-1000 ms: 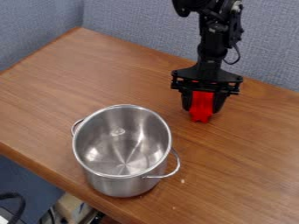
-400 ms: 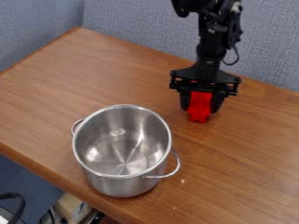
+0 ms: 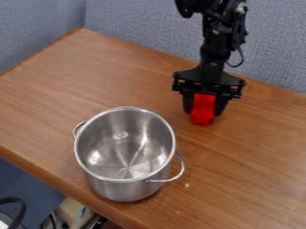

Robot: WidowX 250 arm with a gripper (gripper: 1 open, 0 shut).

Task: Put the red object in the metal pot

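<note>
The red object (image 3: 206, 111) is held upright in my gripper, right of centre. My gripper (image 3: 207, 102) points straight down over it, with its black fingers pressed against both sides of the block, so it is shut on the block. The block's lower end rests on or just above the tabletop. The metal pot (image 3: 120, 185), shiny and round with small side handles, sits empty near the table's front edge, to the lower left of the gripper and well apart from it.
The brown wooden table (image 3: 72, 80) runs diagonally, its front edge just below the pot. A grey-blue wall (image 3: 131, 22) stands behind, and the black arm (image 3: 217, 27) rises above the gripper.
</note>
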